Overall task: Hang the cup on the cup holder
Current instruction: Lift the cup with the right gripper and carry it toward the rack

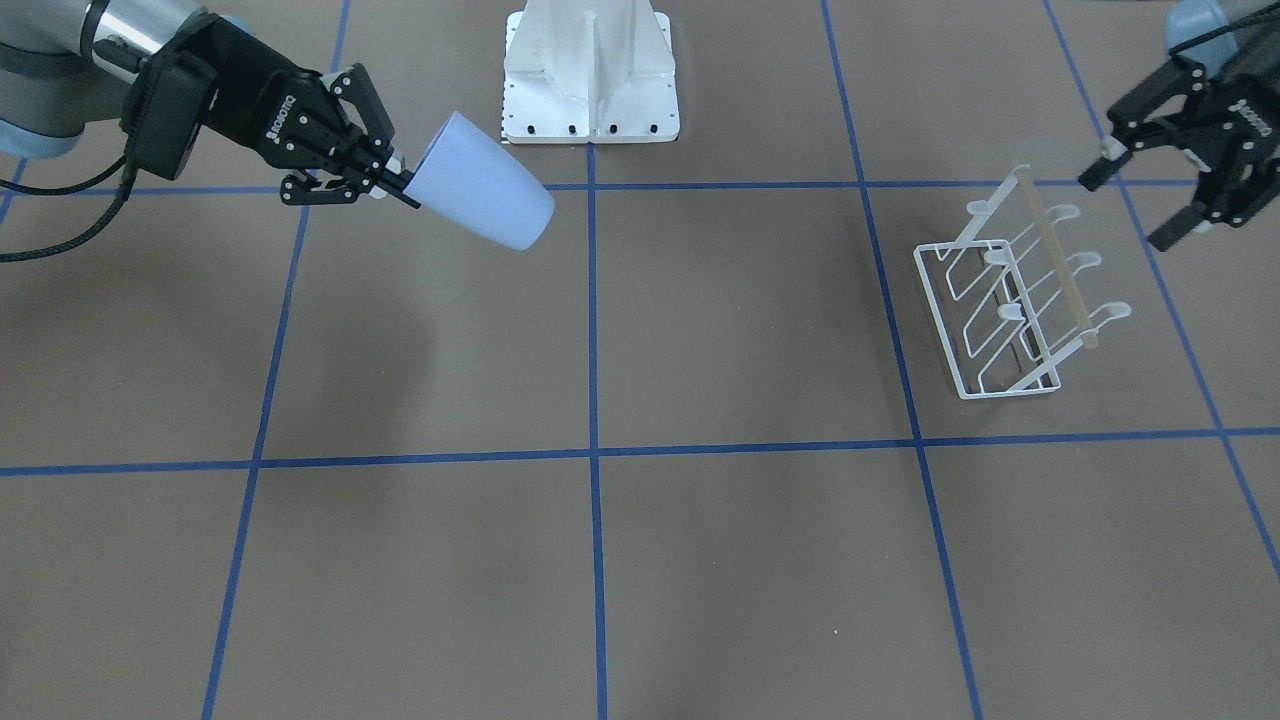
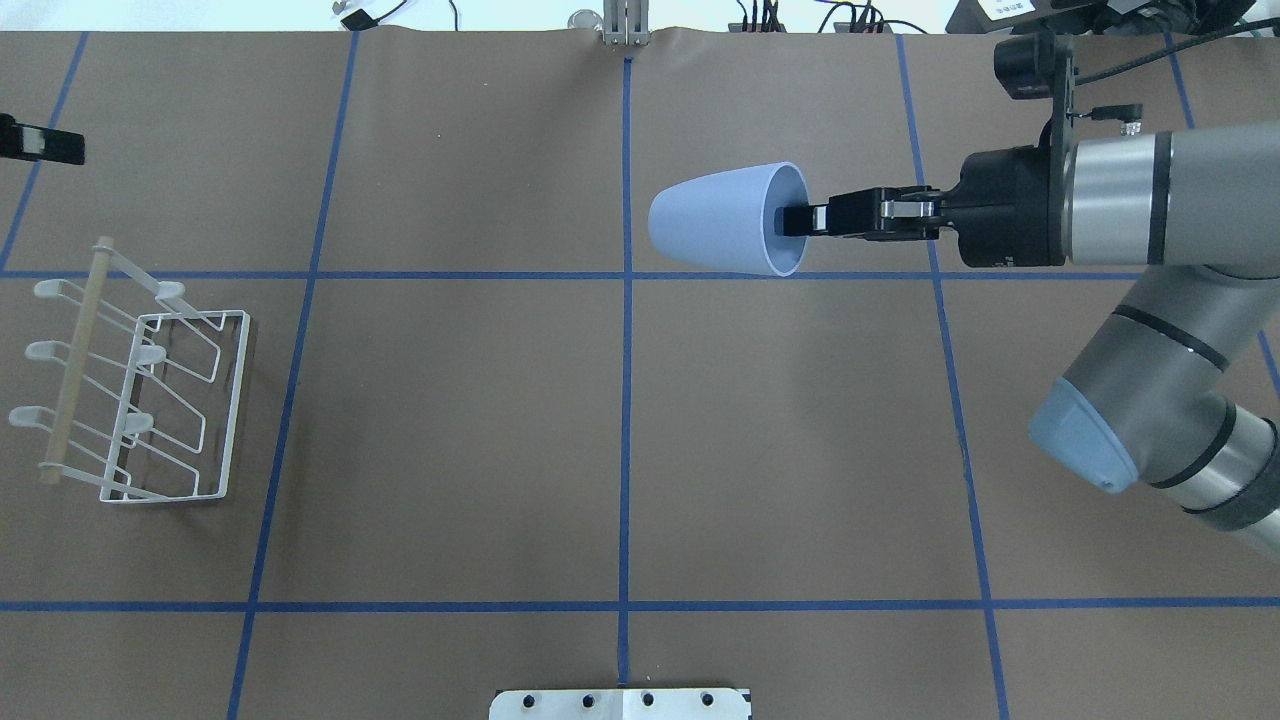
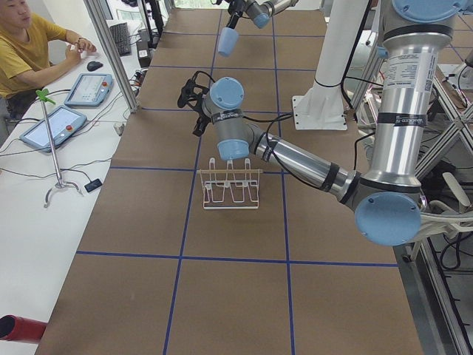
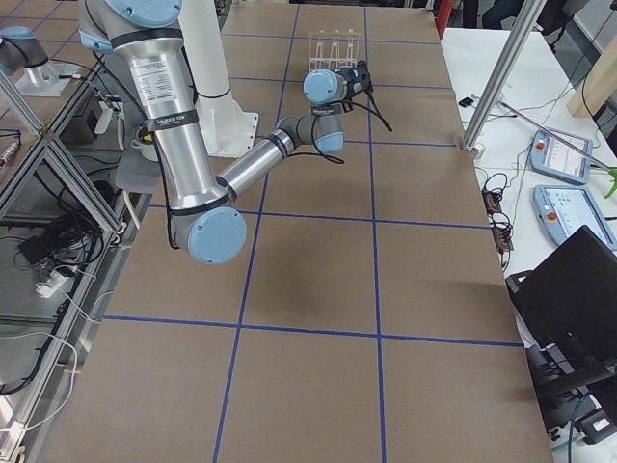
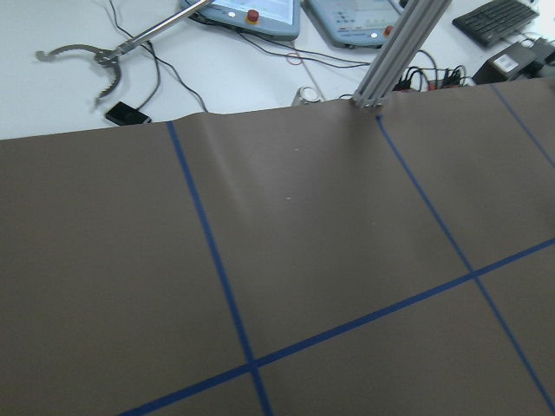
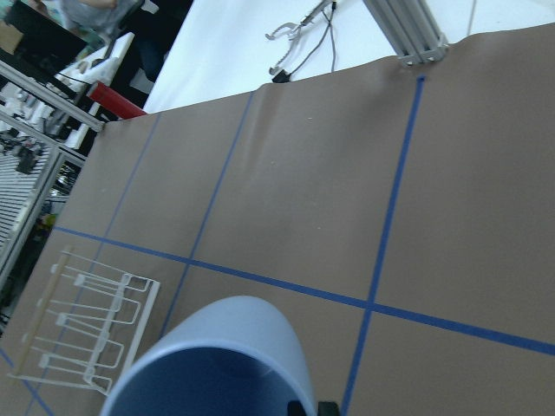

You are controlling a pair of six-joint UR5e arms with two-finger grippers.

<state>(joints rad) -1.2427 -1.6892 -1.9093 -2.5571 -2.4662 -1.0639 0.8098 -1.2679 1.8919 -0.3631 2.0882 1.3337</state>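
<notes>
The pale blue cup (image 1: pixel 485 195) is held in the air, lying on its side, by my right gripper (image 1: pixel 405 185), which is shut on its rim with one finger inside the mouth. In the overhead view the cup (image 2: pixel 715 220) is near the table's middle, base pointing left, with the right gripper (image 2: pixel 795 218) at its rim. The white wire cup holder (image 1: pixel 1058 260) with its wooden rod stands far off at the table's left end (image 2: pixel 75 360). My left gripper (image 1: pixel 1135 205) hangs open and empty just beyond the holder's rod side.
The white robot base mount (image 1: pixel 590 75) stands at the centre of the table's near edge. Blue tape lines (image 2: pixel 625 400) grid the brown table. A seated operator (image 3: pixel 29 44) and teach pendants (image 3: pixel 55 122) are at a side table beyond the far edge.
</notes>
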